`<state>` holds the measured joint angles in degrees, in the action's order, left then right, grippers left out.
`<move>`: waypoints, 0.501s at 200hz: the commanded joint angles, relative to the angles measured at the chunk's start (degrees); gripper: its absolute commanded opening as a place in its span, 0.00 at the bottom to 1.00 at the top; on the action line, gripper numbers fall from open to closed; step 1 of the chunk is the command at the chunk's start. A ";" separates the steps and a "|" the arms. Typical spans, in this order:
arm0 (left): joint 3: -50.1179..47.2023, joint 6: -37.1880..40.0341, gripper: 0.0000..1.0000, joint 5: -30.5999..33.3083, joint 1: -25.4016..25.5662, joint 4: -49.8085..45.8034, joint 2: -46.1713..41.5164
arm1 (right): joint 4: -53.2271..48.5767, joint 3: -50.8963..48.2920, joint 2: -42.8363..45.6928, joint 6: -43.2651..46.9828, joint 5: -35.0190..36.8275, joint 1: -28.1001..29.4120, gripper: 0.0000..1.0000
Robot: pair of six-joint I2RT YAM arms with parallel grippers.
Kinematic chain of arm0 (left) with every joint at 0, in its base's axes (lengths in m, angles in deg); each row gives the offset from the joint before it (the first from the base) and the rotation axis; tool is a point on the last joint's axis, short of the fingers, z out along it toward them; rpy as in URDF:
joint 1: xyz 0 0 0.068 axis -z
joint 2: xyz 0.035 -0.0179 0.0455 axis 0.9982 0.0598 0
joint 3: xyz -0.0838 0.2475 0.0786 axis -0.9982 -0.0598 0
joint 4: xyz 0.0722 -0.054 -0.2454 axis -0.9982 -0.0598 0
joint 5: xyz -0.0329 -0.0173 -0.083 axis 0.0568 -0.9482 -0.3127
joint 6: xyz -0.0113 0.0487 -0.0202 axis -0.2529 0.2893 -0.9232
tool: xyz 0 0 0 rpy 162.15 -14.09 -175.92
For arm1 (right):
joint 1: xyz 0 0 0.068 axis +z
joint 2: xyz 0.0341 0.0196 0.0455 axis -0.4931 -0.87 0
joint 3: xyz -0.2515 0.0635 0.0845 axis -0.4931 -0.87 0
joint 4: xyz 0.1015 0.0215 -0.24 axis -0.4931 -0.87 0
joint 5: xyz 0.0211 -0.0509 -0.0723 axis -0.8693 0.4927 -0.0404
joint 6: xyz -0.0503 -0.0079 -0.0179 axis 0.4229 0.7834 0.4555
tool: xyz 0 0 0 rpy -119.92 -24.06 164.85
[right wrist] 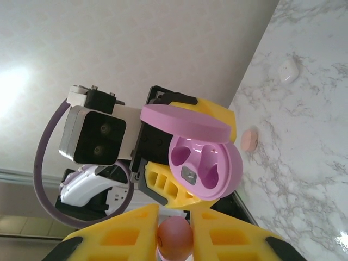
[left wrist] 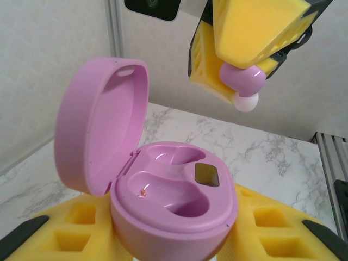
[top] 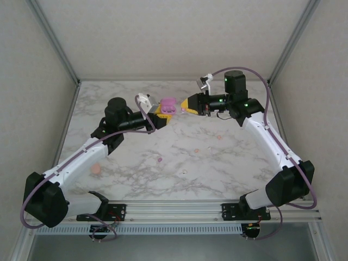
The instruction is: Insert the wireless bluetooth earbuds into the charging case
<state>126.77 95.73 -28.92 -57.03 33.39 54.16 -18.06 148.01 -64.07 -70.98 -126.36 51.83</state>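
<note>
Right gripper (top: 188, 104) clamps a bud (left wrist: 243, 80) btwn its yellow pads (left wrist: 255, 27), tips shut on it. The bud is purple w/ a pale tip pointing down, seen from the left wrist. From the right wrist, the same bud (right wrist: 174, 239) sits pinched at the bottom edge, right gripper (right wrist: 174, 235) pointing at the case.

The bud hangs above and to one side of the case (left wrist: 174, 201), near it but not touching.

Left gripper (top: 161, 117) grips that case (a rounded purple shell) from both sides, its yellow fingers (left wrist: 272, 228) pressed to the base. Lid (left wrist: 103, 125) stands hinged open and upright. Two wells (left wrist: 179, 196) face the bud.

In the top view the two grippers meet nose to nose toward the far side of the marble table (top: 244, 174), case (top: 167, 105) btwn them.

Further out on the table lie a small purple piece (top: 159, 160), a peach piece (top: 95, 168) near the left arm, and a white piece (right wrist: 288, 69). All are too small to tell bud from case.
</note>
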 commanded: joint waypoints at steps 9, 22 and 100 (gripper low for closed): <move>3.59 -0.95 0.28 -3.01 1.75 3.41 1.81 | 2.65 2.44 1.96 2.45 3.91 2.61 0.20; 3.74 -1.10 0.28 -3.01 1.92 3.32 2.07 | 2.68 2.55 1.99 2.77 4.31 3.08 0.21; 4.30 -1.59 0.29 -3.34 2.54 3.24 2.17 | 1.33 2.34 2.50 3.95 10.25 3.84 0.20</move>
<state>128.91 95.03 -30.54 -55.15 34.72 56.41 -16.79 148.71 -63.10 -68.57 -119.17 55.37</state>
